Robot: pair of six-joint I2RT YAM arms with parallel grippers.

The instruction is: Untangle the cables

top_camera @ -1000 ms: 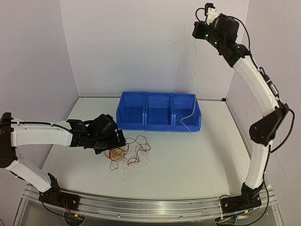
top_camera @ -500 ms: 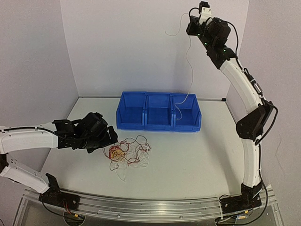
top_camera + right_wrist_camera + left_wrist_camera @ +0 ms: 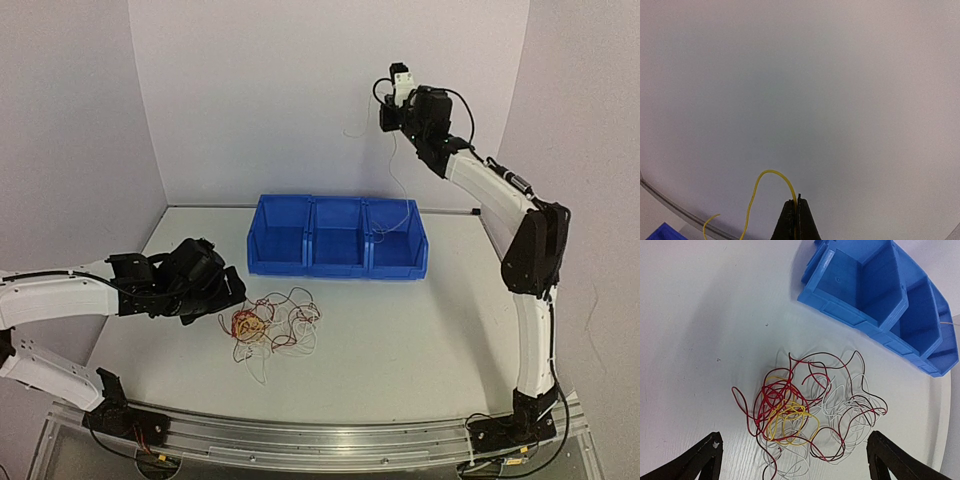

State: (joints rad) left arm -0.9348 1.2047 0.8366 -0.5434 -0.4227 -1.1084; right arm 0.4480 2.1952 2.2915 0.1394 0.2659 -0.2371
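Note:
The cables [image 3: 272, 322] lie as a loose tangle of red, yellow and white wires on the white table, also in the left wrist view [image 3: 805, 415]. My left gripper [image 3: 228, 296] is open just left of the tangle, its fingertips [image 3: 711, 454] wide apart on either side of it and touching nothing. My right gripper [image 3: 385, 112] is high by the back wall, shut on one thin yellow wire [image 3: 771, 172]. That wire [image 3: 397, 175] hangs down, and its lower end reaches the right compartment of the blue bin [image 3: 338, 262].
The blue bin has three compartments and stands behind the tangle, at the upper right in the left wrist view [image 3: 840, 310]. White walls close in the back and both sides. The table's near edge carries a metal rail [image 3: 320, 440].
My right arm has come down and to the left with the wire, whose lower end now hangs into the bin. My left gripper drew back a little to the left of the tangle.

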